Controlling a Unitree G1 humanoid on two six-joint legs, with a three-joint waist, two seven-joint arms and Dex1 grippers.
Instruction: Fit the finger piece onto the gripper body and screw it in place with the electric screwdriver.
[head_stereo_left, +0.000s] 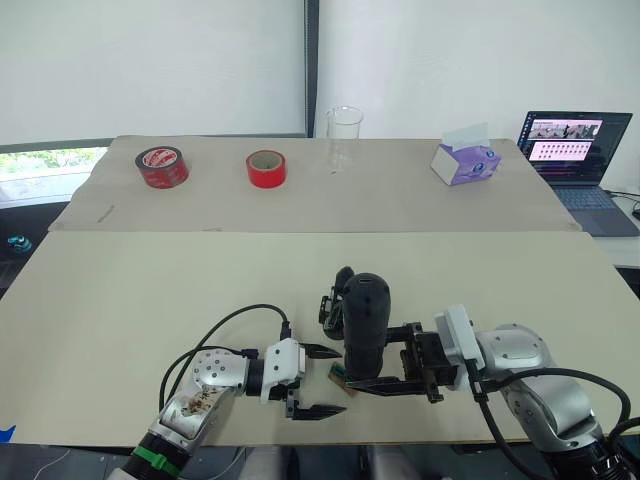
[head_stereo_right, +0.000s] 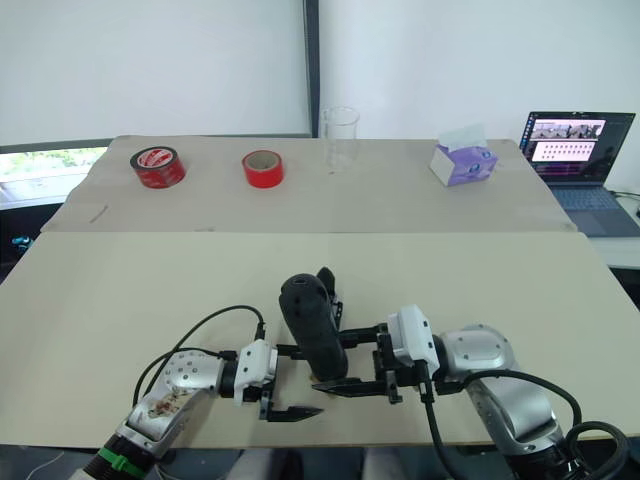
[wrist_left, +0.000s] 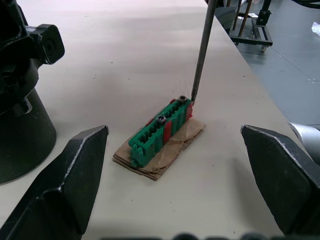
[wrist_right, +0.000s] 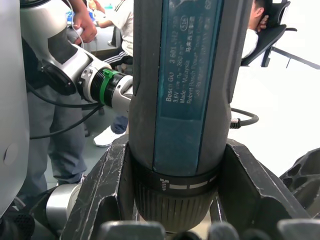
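Observation:
My right gripper (head_stereo_left: 378, 360) is shut on the electric screwdriver (head_stereo_left: 366, 318), a thick black cylinder held upright near the table's front edge. Its thin metal bit (wrist_left: 202, 50) points down with the tip just beside a screw of a small green block (wrist_left: 161, 131) that lies on a scrap of brown card. My left gripper (head_stereo_left: 322, 381) stands open around that block, one finger (wrist_left: 75, 170) on each side. The gripper body (head_stereo_left: 334, 303) stands right behind the screwdriver, its pointed finger up. The finger piece is hidden or out of view.
Along the far edge of the table stand two red tape rolls (head_stereo_left: 163, 166) (head_stereo_left: 267, 169), a clear glass beaker (head_stereo_left: 343, 137) and a purple tissue box (head_stereo_left: 465, 160). A laptop (head_stereo_left: 577, 152) is at the far right. People stand behind the table in the right wrist view.

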